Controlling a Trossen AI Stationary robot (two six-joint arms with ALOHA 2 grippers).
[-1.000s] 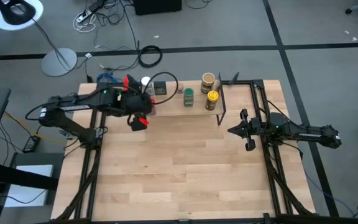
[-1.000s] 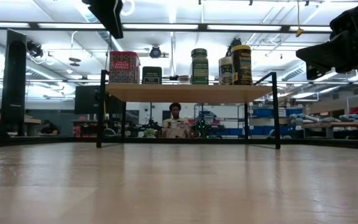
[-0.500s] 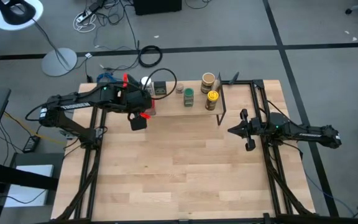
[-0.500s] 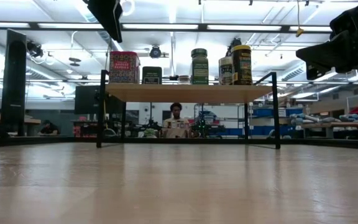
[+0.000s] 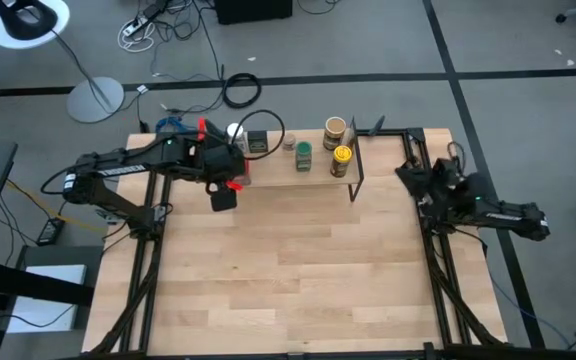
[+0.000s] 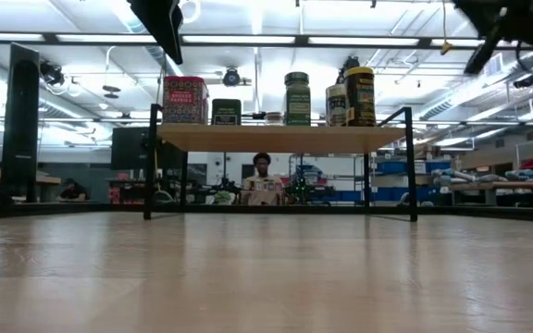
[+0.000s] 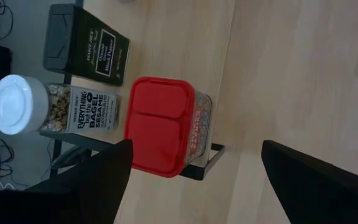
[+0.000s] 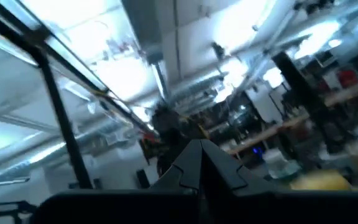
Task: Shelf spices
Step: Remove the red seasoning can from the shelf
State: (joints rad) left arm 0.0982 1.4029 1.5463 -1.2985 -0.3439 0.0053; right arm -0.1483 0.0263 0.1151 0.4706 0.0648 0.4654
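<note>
Over the shelf's (image 6: 276,137) left end, at about ten o'clock on the desk (image 5: 298,270), I hold the left claw (image 7: 191,180) spread wide and empty above the red tin (image 7: 163,126), which stands on the board with the other spices, likely just placed. Right claw (image 5: 408,172) waits pinched closed at three o'clock.

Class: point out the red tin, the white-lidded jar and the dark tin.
red tin (image 7: 158,126): left wrist view, on its red lid.
white-lidded jar (image 7: 14,104): left wrist view, on its white lid.
dark tin (image 7: 92,46): left wrist view, on its labelled face.
</note>
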